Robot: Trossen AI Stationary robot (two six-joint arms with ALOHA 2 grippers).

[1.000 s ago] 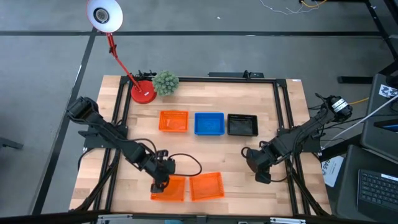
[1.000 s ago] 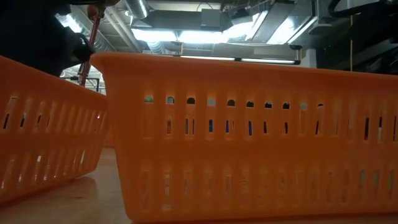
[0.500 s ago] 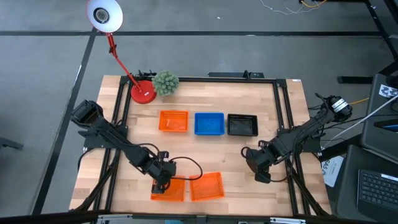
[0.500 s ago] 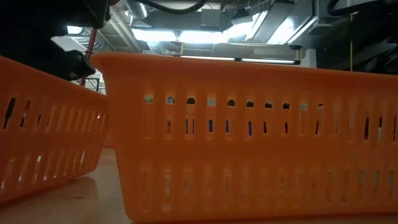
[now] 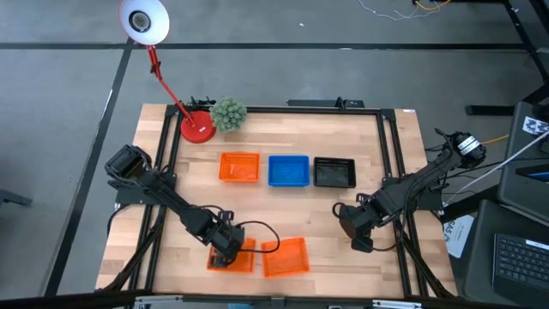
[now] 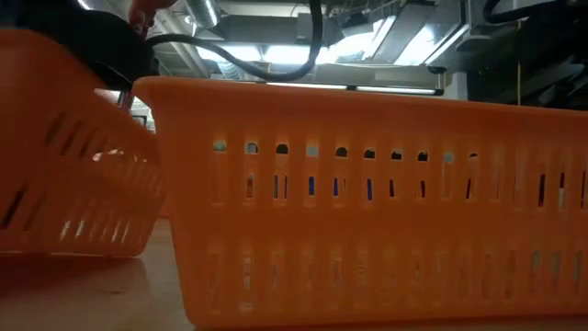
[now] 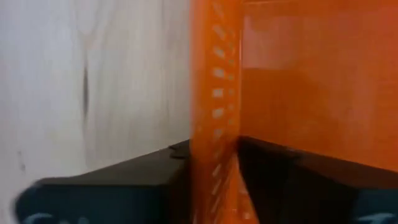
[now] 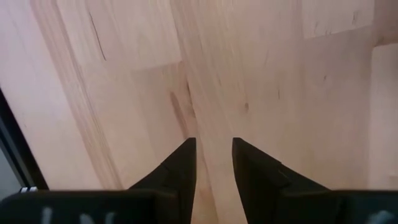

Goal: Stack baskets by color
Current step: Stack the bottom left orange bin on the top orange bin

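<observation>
Two orange baskets stand near the table's front edge. My left gripper (image 5: 226, 252) has come down on the left one (image 5: 233, 260), (image 6: 73, 165) at its far left part and is shut on its wall. That basket sits tipped beside the right orange basket (image 5: 286, 256), (image 6: 367, 202). In a row at mid-table rest another orange basket (image 5: 239, 166), a blue one (image 5: 289, 171) and a black one (image 5: 334, 172). At the right, my right gripper (image 5: 361, 242), (image 8: 214, 146) hangs open over bare wood. My left gripper pinches the left orange basket's perforated wall (image 7: 214, 106) between its two fingers. One finger (image 7: 124, 180) is outside over the wood, the other (image 7: 298, 180) inside over the basket's floor. The fingers come steeply from above, slanting from the far left. The basket sits tilted.
A red lamp base (image 5: 197, 129) and a fuzzy green ball plant (image 5: 228, 113) stand at the far left corner, with the lamp head (image 5: 143, 19) beyond the table. Black frame rails (image 5: 388, 172) run along the table's sides. Bare wood lies between the row and the front baskets.
My left gripper has gone down onto the left orange basket at the front. The basket has tipped and shifted a little against the right one, which has stayed put.
</observation>
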